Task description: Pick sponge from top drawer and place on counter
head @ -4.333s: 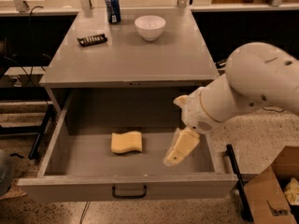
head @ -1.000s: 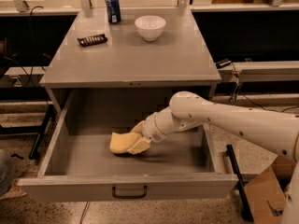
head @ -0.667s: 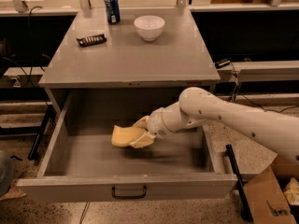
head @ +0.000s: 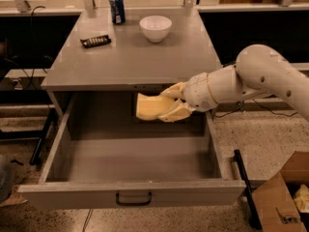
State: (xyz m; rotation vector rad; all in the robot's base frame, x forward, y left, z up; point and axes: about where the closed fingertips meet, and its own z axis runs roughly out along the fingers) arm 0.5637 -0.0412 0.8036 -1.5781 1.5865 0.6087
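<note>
Single camera view, with the top drawer point(head: 135, 158) pulled fully open below the grey tabletop point(head: 135, 57). We note the change against the views of a second ago: there the sponge point(head: 148, 106) lies on the drawer floor with the gripper point(head: 165, 105) bearing down on it, whereas here it hangs clear of the floor, held in front of the dark recess just under the tabletop's front edge. The jaws are closed on the sponge's right end, one finger above and one below, and the rest of the foam juts out to the left. We judge from this that the pick is made and the grasp is holding. What remains is to raise the sponge above the front edge, carry it over the tabletop and release it there. As for containers, we see nothing else in the drawer: its floor and side walls show bare grey. The white bowl point(head: 155, 28) stands at the back of the tabletop, and we see nothing inside it from this angle. Beside it are a blue can point(head: 116, 7), upright, and a dark flat packet point(head: 95, 41). An open cardboard box point(head: 280, 197) sits on the floor at lower right, and we cannot identify the pale item inside it.
</note>
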